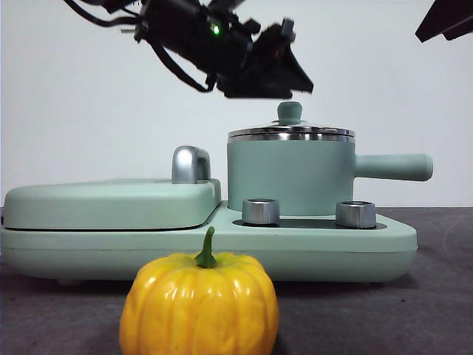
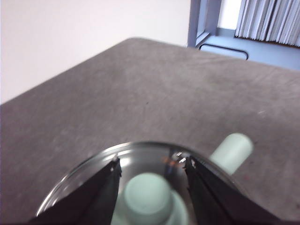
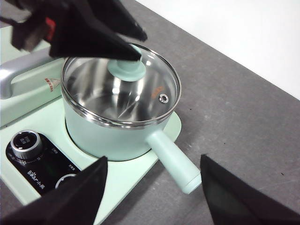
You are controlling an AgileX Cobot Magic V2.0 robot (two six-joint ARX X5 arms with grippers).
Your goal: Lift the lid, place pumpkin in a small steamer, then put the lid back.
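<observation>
Nearest the front camera, the pumpkin (image 1: 199,305) sits on the dark surface (image 1: 414,310), green stem up, in front of the long mint-green appliance base (image 1: 318,244) with its two silver knobs (image 1: 261,211). On the base's right half stands the small steamer (image 1: 292,177), its straight handle pointing right, with the lid (image 1: 290,132) resting closed on its steel rim. The flat griddle cover (image 1: 111,201) lies on the left half. The left pincer (image 2: 151,165) hovers just above the lid, jaws spread to either side of the mint-green knob (image 2: 147,194) without touching it. The right pincer (image 3: 152,171) waits off to the side with its jaws apart, holding nothing.
</observation>
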